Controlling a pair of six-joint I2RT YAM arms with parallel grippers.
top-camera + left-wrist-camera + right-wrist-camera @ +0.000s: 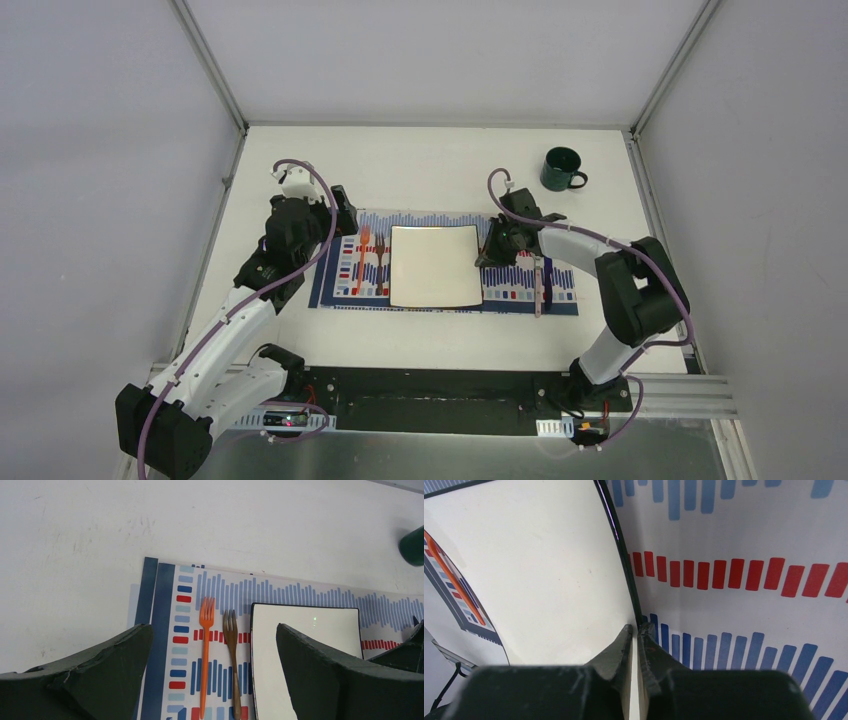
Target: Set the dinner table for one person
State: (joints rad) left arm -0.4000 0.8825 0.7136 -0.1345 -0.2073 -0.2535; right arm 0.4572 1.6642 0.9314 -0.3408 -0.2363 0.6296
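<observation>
On the white dinner table point(440, 160) lies a striped placemat point(520, 285) with a square white plate point(435, 265) at its middle. An orange fork point(205, 655) and a brown fork point(233, 655) lie side by side left of the plate point(300, 625). My left gripper point(212, 630) hangs open above the forks, holding nothing. My right gripper point(636, 629) is shut on the plate's point(539, 580) right rim, one finger over the plate and one on the placemat's point(734, 540) side. A pink utensil point(538, 285) lies on the placemat's right part.
A dark green mug point(562, 168) stands on the table at the back right, apart from the placemat. Aluminium frame posts and white walls close the table in on three sides. The arm bases sit along the near edge.
</observation>
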